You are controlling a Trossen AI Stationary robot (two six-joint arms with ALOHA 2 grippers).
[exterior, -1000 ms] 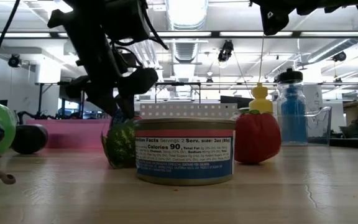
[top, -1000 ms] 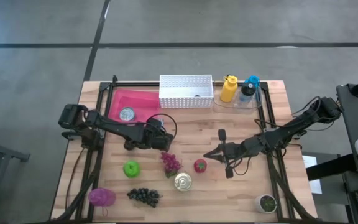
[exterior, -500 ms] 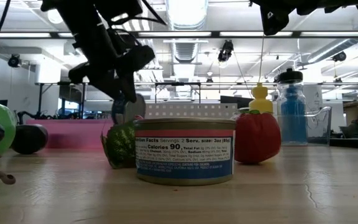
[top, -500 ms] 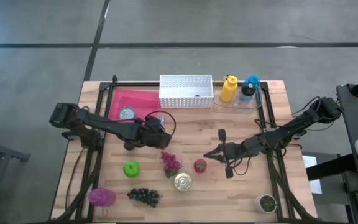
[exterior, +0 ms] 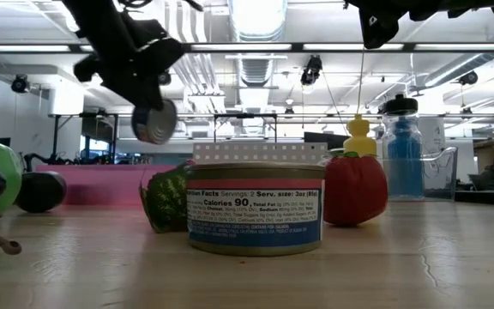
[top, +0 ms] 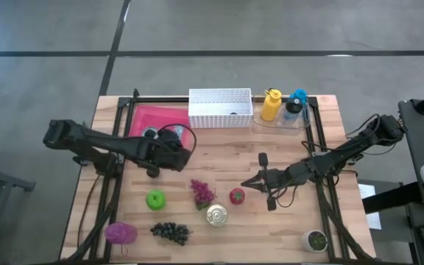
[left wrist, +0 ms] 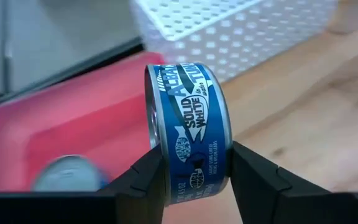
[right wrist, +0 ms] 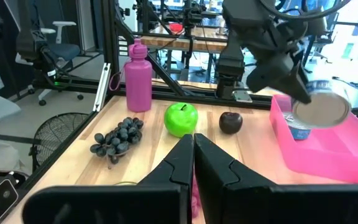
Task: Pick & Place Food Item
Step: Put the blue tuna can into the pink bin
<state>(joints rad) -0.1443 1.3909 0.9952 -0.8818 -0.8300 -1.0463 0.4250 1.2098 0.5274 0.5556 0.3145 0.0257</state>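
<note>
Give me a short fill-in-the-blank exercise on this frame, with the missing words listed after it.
1. The left claw holds a blue tuna can above the ____ bin.
2. A second can already lies ____ that bin.
3. The right claw is ____ and holds nothing.
4. The apple on the table is ____ in colour.

Missing words: pink; inside; shut; green

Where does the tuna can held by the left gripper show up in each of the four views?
High view: tuna can under the left gripper, at the pink bin's edge, mostly hidden by the arm.
Low view: tuna can held in the air, upper left.
Left wrist view: tuna can centre, on edge between the fingers.
Right wrist view: tuna can at right, above the bin.
Shared landmark: the pink bin.
</note>
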